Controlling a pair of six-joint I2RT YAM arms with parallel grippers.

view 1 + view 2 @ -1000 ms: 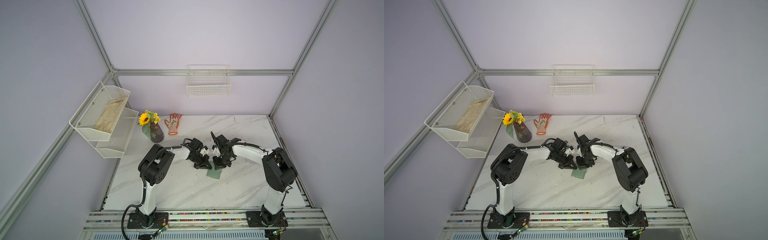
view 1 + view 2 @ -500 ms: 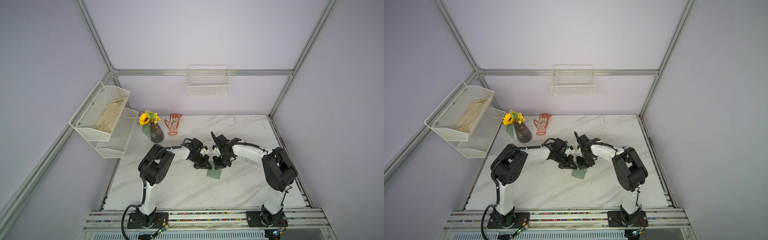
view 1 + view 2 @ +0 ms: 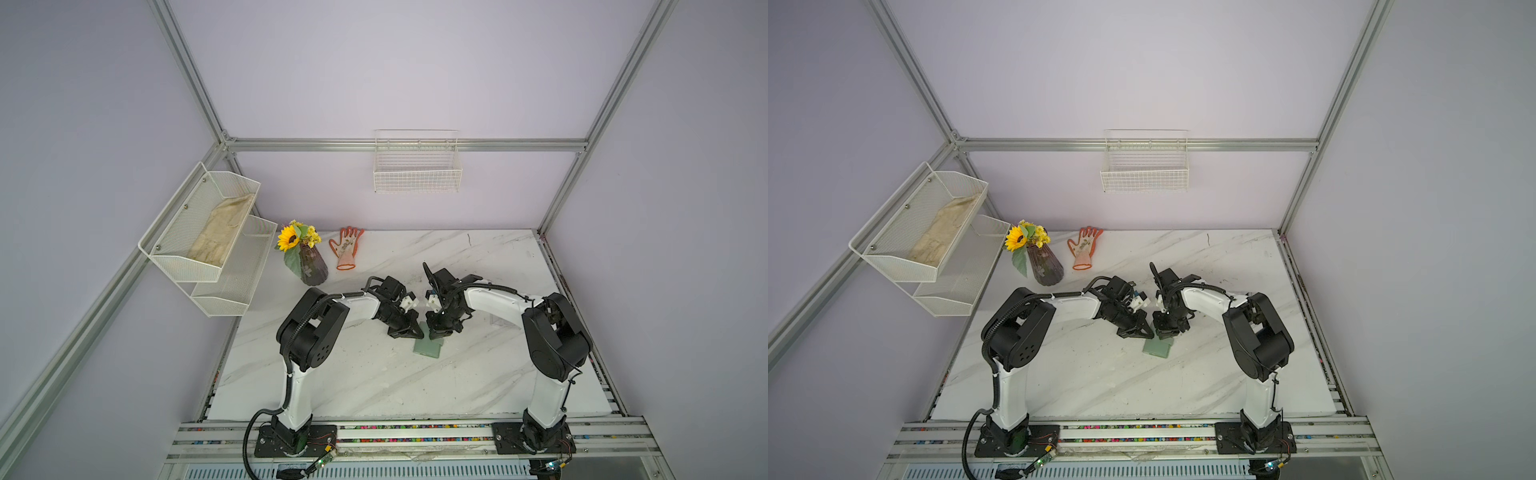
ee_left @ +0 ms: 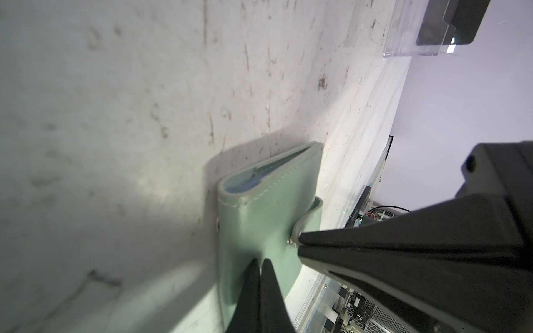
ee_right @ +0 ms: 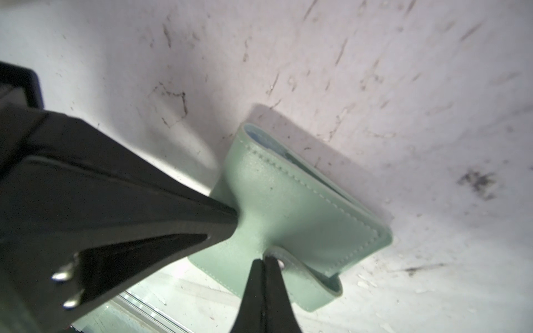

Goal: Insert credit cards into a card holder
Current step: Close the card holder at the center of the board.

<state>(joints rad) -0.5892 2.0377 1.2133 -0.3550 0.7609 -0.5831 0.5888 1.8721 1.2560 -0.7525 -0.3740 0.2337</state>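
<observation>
The sage-green card holder (image 3: 428, 348) (image 3: 1158, 349) lies folded shut on the marble table. A blue edge (image 4: 245, 184) (image 5: 259, 138) shows inside its fold. My left gripper (image 4: 261, 262) (image 3: 409, 332) is shut, and its tips press a dent into the cover (image 5: 302, 207). My right gripper (image 5: 264, 261) (image 3: 440, 330) is shut too, with its tips against the snap tab (image 5: 300, 276) (image 4: 310, 213) beside the metal stud. Nothing lies between either pair of jaws. A dark credit card (image 4: 461, 20) stands in a clear acrylic box (image 4: 415, 37) further off.
The acrylic box (image 3: 505, 322) sits under the right arm. A vase of flowers (image 3: 309, 266) and an orange glove (image 3: 347, 247) lie at the back left. A mesh shelf (image 3: 208, 237) hangs on the left wall and a wire basket (image 3: 417, 166) on the back wall.
</observation>
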